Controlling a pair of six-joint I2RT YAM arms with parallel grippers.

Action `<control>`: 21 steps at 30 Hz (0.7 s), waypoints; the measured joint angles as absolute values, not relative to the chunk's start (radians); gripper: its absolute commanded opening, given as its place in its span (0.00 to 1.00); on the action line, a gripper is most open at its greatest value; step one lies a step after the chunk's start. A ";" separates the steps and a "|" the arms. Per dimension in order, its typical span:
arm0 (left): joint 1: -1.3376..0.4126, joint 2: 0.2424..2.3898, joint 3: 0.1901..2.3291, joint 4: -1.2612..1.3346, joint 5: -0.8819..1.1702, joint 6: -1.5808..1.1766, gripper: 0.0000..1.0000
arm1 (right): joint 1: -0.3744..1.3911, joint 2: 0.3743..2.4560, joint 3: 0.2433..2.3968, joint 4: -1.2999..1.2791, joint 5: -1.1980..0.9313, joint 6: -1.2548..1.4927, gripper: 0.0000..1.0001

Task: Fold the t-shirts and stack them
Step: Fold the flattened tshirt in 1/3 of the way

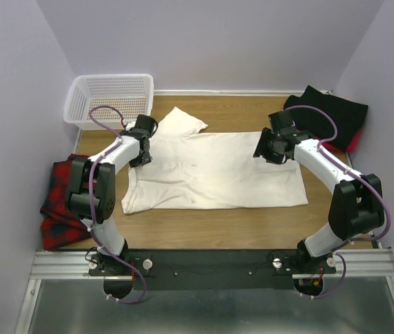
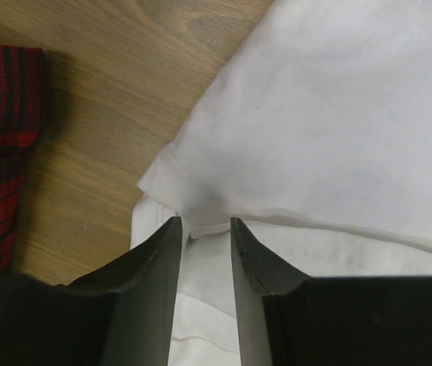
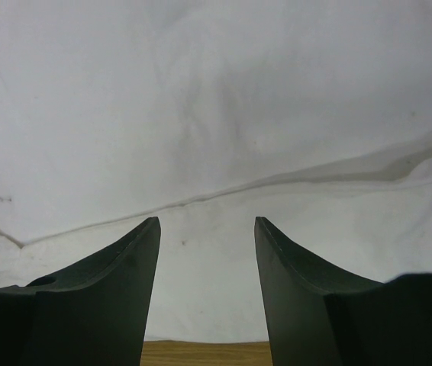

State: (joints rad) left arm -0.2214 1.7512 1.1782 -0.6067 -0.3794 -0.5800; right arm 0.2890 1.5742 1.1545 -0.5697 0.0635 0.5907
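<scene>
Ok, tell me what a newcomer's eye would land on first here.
The big cream shirt spread across the middle of the table, with the left claw down at its left end and the right claw open over its right end. After that, the white basket in the far left corner, the black shirt in the far right corner, and the plaid cloth at the left edge.

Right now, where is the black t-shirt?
In the top view, the black t-shirt lies bunched at the table's far right corner, just beyond the right gripper and right of the spread cream-white shirt.
</scene>
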 measured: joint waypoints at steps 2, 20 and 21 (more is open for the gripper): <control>-0.220 1.752 1.178 -0.605 -0.375 -0.575 0.30 | 0.289 1.574 1.155 -0.570 0.067 0.595 0.61; -0.217 1.779 1.284 -0.636 -0.367 -0.540 0.00 | 0.289 1.576 1.132 -0.569 0.083 0.621 0.60; -0.217 1.779 1.300 -0.639 -0.368 -0.538 0.00 | 0.289 1.577 1.130 -0.569 0.083 0.622 0.60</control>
State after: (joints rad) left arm -0.2169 1.7786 1.3003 -0.6388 -0.3676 -0.5381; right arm 0.2890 1.5768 1.1297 -0.5690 0.0834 0.6220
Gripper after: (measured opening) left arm 0.009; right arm 0.605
